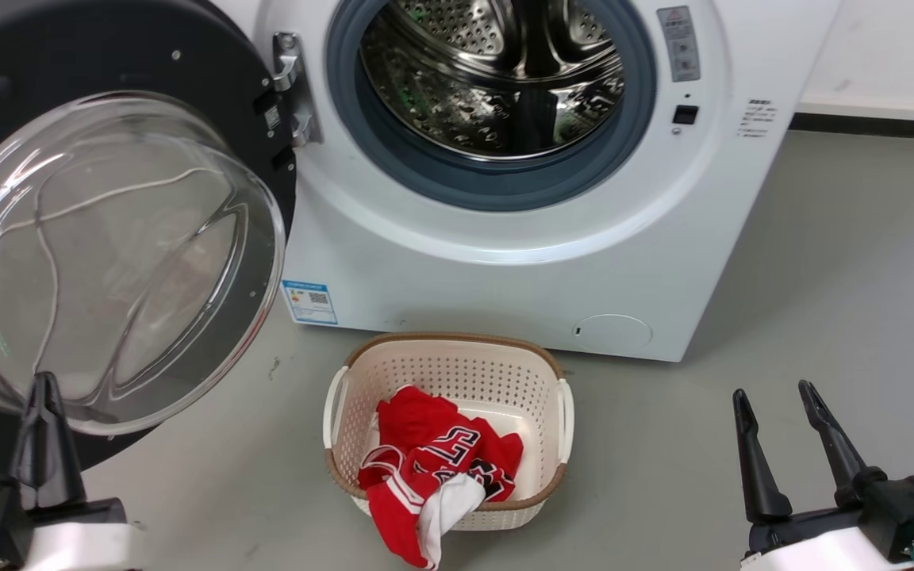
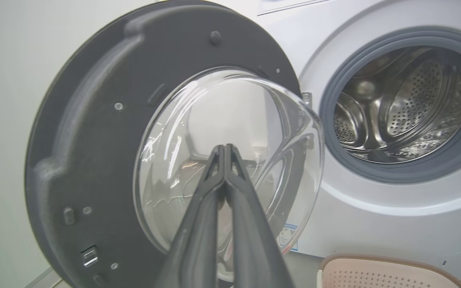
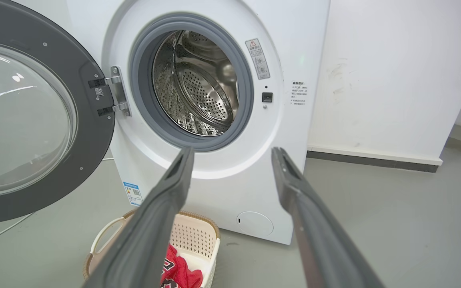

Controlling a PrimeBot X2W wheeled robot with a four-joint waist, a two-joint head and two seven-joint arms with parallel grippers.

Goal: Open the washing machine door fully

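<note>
**Door open on its hinge; left pincer closed before the glass, right pincer spread**

The washing machine [image 1: 505,270] occupies the upper centre of the head view; its steel drum [image 1: 497,71] is exposed inside the grey gasket [image 1: 425,166].

The washing machine door [image 1: 108,262] stands open at the left of the frame, held by the metal hinge [image 1: 294,87] at the left edge of the opening; its dark inner face and clear domed bowl are turned towards the camera.

The left gripper [image 2: 224,148] rises from the bottom centre of the left wrist view with its two fingers pressed together, nothing between them; the tips lie over the glass bowl; contact with the glass cannot be determined.

The right gripper [image 1: 773,390] sits at the lower right of the head view, fingers spread and empty, well apart from the machine.

A pale perforated basket [image 1: 449,349] stands on the grey floor [image 1: 782,277] just below the machine front, lower centre; a red garment [image 1: 433,460] lies in it and hangs over the near rim.

A blue label [image 1: 310,301] sits low at the left of the machine front; a round cap [image 1: 614,333] low at the right.
</note>
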